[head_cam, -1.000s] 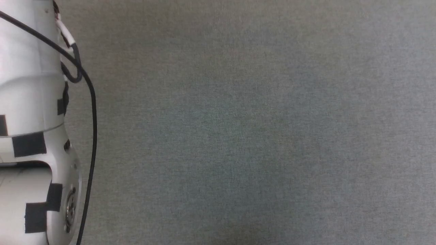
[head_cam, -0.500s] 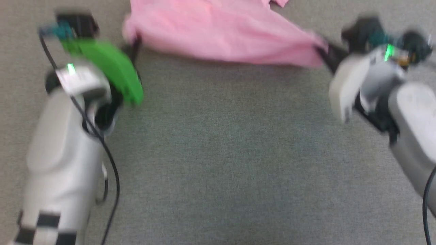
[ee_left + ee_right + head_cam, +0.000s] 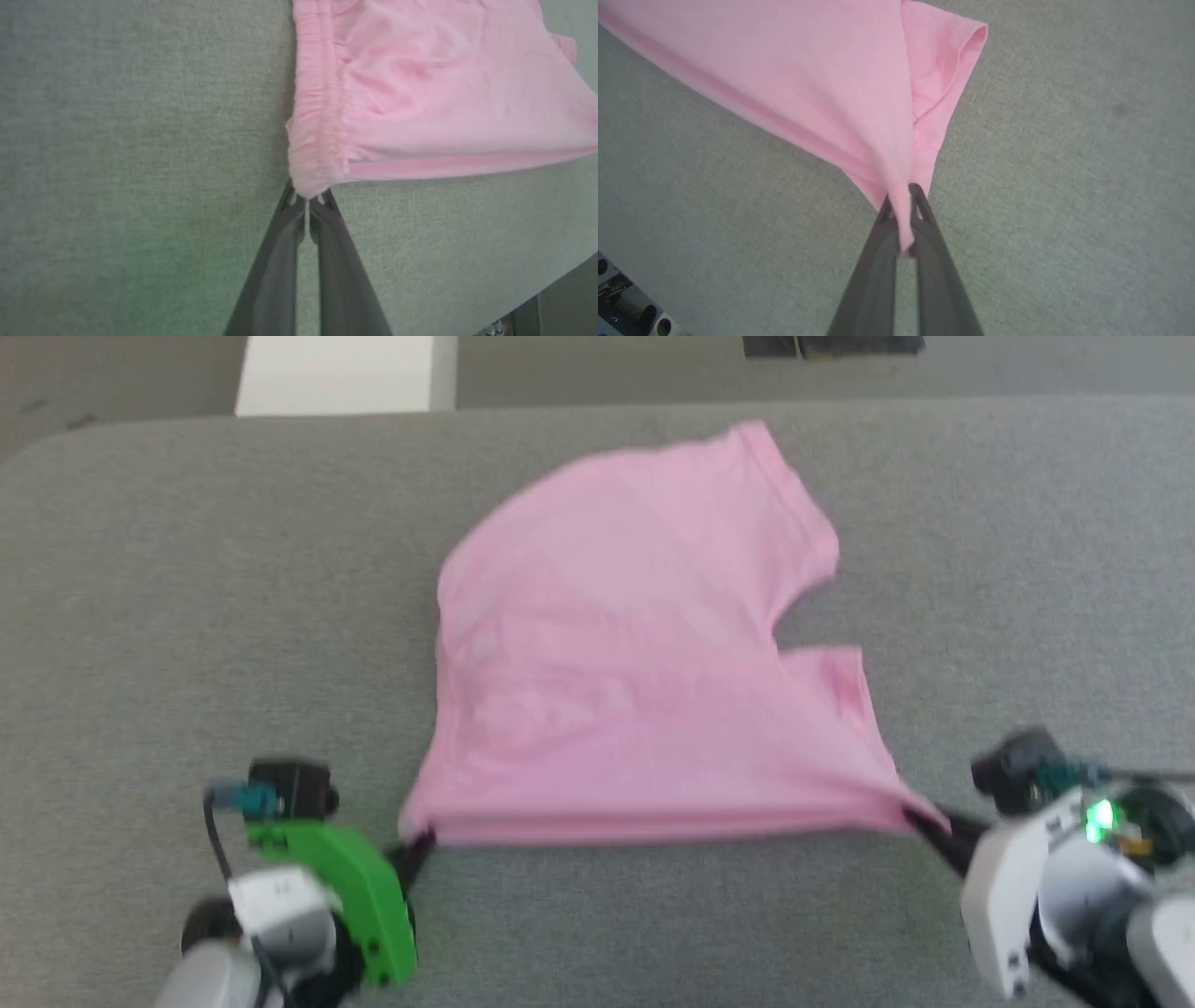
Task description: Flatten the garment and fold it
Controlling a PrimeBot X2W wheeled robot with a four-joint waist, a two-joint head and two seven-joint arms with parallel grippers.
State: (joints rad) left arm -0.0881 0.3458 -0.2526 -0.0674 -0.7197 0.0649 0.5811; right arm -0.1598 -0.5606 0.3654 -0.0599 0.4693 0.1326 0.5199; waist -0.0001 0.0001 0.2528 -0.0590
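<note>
The garment lay spread across the middle of the head view, a light pink cloth on the grey fabric-covered table. Its near edge ran almost straight along the lower middle of the frame, pulled taut between two corners. The far part reached toward the upper middle, with a notch cut into its right side. The cloth looked mostly flat, with faint creases.

At the lower left corner of the cloth, the left gripper had its fingers pressed together on the fabric. In the left wrist view the two dark fingers met at their tips in the centre of the frame, pinching the end of the gathered band, which ran up from there to the top edge. The rest of the cloth stretched off to the upper right.

At the lower right corner, the right gripper was likewise closed on the cloth. In the right wrist view a thin fold of pink was nipped between the fingertips at the centre of the frame, and the fabric fanned from there to the upper left. A hemmed opening stood just right of that fold.

A green housing sat on the left wrist at the lower left, and a green light glowed on the right wrist at the lower right. Beyond the table's far edge, a white block showed at the upper left.
</note>
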